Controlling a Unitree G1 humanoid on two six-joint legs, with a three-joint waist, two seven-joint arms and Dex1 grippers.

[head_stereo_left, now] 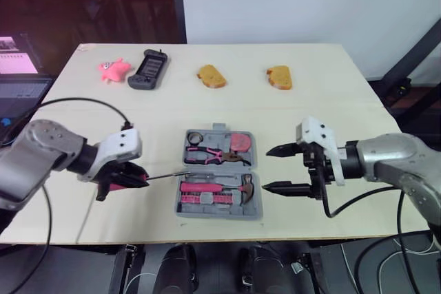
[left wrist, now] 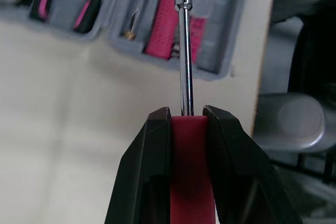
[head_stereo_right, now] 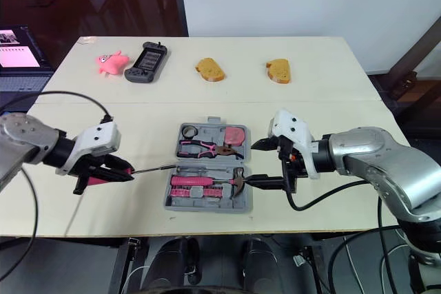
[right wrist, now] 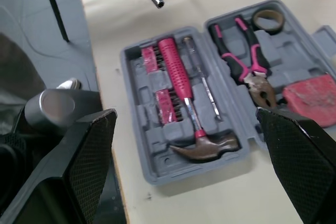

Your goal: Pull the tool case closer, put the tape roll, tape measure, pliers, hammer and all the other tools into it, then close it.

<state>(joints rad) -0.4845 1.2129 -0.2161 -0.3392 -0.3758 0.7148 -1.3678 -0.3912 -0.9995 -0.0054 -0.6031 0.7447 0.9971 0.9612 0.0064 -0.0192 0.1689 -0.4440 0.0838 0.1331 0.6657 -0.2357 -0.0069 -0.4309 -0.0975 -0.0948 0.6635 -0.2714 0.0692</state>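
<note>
Hammer (right wrist: 189, 108), pliers (right wrist: 247, 64), tape roll (right wrist: 269, 19) and tape measure (right wrist: 312, 95) lie in the tool case (head_stereo_left: 219, 213) beside the spread right claw (head_stereo_left: 267, 169); left claw (head_stereo_left: 141, 180) clamps a screwdriver (head_stereo_left: 167, 176); closing is left.

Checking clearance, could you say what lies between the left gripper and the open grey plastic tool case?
Only the metal shaft of the pink-handled screwdriver crosses bare beige table, in the left eye view.

This looks like a robotics lab or test room. A plain pale table (head_stereo_left: 331, 94) in mid-frame carries unrelated props: a tool case (head_stereo_left: 220, 213), a pink toy (head_stereo_left: 114, 69), a black handheld device (head_stereo_left: 148, 70) and 2 bread slices (head_stereo_left: 211, 76). A bare white wall (head_stereo_left: 310, 5) fills the upper right, and a laptop (head_stereo_left: 19, 67) sits at the left edge.
</note>
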